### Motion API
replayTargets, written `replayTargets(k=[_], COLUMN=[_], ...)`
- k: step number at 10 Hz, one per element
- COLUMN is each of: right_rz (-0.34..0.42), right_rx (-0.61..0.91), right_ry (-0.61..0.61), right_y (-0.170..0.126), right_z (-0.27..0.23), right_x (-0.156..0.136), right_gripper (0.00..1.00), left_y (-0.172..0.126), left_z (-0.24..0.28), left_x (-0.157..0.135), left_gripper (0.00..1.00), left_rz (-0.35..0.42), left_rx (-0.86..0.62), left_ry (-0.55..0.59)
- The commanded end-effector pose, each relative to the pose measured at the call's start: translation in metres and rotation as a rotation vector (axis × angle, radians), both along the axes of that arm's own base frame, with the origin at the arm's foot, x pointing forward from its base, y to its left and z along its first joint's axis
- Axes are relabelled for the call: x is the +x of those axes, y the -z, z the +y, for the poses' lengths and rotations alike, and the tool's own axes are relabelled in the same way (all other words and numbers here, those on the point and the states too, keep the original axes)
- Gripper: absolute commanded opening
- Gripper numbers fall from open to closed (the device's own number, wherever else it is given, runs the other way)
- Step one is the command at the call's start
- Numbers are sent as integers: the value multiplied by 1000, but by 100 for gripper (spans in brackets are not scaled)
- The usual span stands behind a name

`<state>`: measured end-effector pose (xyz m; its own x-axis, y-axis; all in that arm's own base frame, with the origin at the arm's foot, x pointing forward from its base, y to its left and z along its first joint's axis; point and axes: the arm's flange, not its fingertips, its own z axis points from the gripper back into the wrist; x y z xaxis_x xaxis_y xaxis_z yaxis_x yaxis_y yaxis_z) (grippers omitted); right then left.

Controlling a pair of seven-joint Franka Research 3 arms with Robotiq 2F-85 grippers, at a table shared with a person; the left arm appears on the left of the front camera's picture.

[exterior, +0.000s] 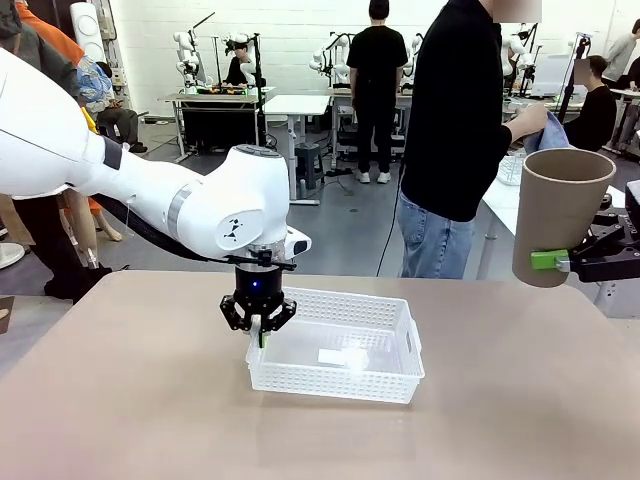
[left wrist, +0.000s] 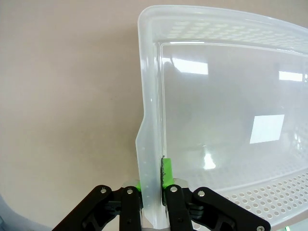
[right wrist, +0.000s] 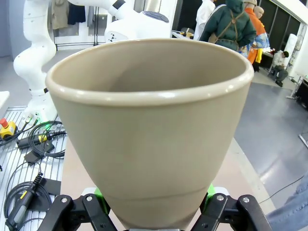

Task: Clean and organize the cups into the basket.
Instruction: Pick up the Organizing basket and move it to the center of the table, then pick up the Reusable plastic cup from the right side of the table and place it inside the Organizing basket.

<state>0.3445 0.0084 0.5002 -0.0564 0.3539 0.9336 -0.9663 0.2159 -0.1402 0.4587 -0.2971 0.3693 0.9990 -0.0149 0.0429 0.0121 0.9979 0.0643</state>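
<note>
Front view: a person with a blue cloth stands at the table's far side. Mid-table, the left gripper is clamped on the basket's left wall. The right gripper grips a brown cup up in the air, well right of the basket.

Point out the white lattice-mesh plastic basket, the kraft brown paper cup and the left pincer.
white lattice-mesh plastic basket (exterior: 340, 380): front view, on its near wall.
kraft brown paper cup (exterior: 560, 215): front view, on its mid-body.
left pincer (exterior: 261, 338): front view, between its fingertips.
</note>
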Motion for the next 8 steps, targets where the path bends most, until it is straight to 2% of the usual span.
replayTargets(k=[1,3,5,6,8], right_rz=[-12,-12,-12,0,15], right_rx=[0,0,0,0,-173], right_ry=[-17,-17,-17,0,-45], right_y=[3,3,3,0,-6], right_z=[1,1,1,0,51], right_x=[1,1,1,0,-8], right_gripper=[0,0,0,80,80], left_y=[-6,-8,-3,-3,-3], left_z=[-4,1,-3,-3,-3], left_x=[-1,1,-1,-1,-1], left_gripper=[0,0,0,0,0], left_rz=[-18,-4,-7,-7,-7], left_rx=[-22,-44,-4,-4,-4], left_ry=[26,33,9,9,9])
